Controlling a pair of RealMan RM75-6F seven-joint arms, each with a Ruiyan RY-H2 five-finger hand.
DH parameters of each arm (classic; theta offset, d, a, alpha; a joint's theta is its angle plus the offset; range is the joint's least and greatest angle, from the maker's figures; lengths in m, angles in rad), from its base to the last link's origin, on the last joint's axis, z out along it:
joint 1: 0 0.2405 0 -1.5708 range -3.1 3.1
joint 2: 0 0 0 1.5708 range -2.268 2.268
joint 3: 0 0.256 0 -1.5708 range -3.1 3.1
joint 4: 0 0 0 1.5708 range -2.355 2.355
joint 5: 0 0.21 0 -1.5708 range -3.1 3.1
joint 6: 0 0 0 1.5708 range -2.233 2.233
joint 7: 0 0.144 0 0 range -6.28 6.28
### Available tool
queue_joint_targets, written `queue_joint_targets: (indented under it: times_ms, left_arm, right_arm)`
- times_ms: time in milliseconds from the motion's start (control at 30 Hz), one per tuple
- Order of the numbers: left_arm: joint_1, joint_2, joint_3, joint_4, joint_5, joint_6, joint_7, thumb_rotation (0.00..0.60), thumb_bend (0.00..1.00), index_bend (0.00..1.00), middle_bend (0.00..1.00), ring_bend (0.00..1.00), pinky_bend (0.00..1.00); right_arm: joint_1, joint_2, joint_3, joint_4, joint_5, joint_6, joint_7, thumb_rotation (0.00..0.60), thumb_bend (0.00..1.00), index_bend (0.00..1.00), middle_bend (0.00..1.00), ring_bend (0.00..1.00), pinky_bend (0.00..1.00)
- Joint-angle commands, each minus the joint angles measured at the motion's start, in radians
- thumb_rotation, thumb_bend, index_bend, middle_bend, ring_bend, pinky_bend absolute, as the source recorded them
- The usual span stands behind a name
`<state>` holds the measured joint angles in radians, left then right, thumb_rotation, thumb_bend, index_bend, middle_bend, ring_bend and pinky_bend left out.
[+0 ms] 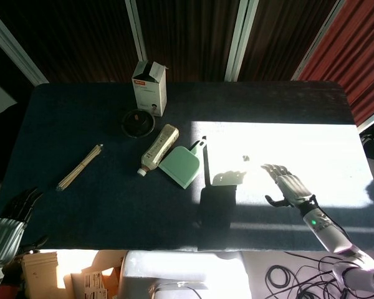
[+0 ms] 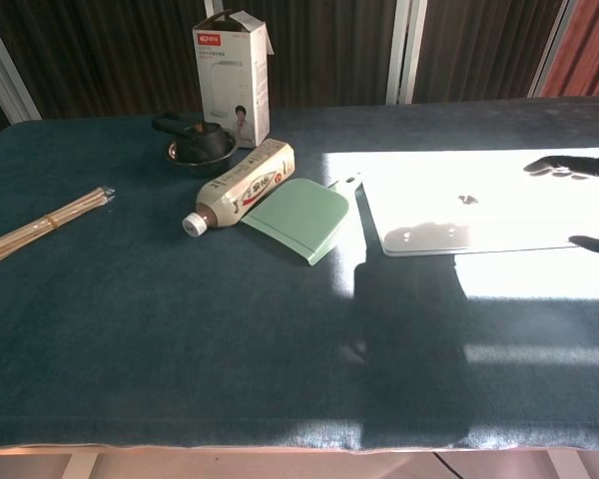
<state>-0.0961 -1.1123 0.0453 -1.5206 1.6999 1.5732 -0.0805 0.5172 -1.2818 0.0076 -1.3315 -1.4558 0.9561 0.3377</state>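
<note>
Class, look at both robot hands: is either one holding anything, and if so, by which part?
Nothing is held. The right hand hovers with fingers spread over the sunlit silver laptop; the left hand hangs off the dark blue table, also holding nothing.

The counter [image 2: 180, 329] wears a matt, napped dark-blue cloth. The dustpan [image 2: 301, 220] looks like smooth, matt green plastic. The bottle [image 2: 242, 186] has a glossy label, the box [image 2: 231, 72] is printed cardboard, and the sticks [image 2: 42, 226] look like pale bare wood. The right robot hand [image 1: 291, 187] shows satin grey metal or plastic.

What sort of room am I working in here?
Probably an indoor lab or test room beside sunny windows: a cloth-covered table, dark curtains between white frames, cardboard boxes and loose cables on the floor.
</note>
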Motion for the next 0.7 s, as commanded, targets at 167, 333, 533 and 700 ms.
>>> queue_joint_targets:
  times_ms: [167,333,533,700]
  left_arm:
    - [0.013,0.000,-0.004,0.004,0.002,0.030,-0.008,0.600,0.03,0.00,0.03,0.01,0.14]
    - [0.015,0.002,-0.006,0.003,-0.004,0.029,-0.014,0.600,0.03,0.00,0.03,0.01,0.14]
    - [0.015,0.003,0.002,0.002,0.015,0.029,-0.016,0.600,0.01,0.00,0.03,0.01,0.14]
    - [0.022,0.004,0.002,0.002,0.009,0.035,-0.011,0.600,0.01,0.00,0.03,0.01,0.14]
  right_arm:
    - [-0.314,0.124,-0.019,-0.173,-0.162,0.627,-0.210,0.600,0.34,0.00,0.02,0.00,0.00]
    - [-0.464,0.125,-0.061,-0.261,-0.119,0.748,-0.444,0.600,0.34,0.00,0.00,0.00,0.00]
    - [-0.473,0.089,-0.069,-0.237,-0.119,0.698,-0.475,0.600,0.34,0.00,0.00,0.00,0.00]
    - [-0.472,0.086,-0.056,-0.232,-0.118,0.675,-0.471,0.600,0.34,0.00,0.00,0.00,0.00]
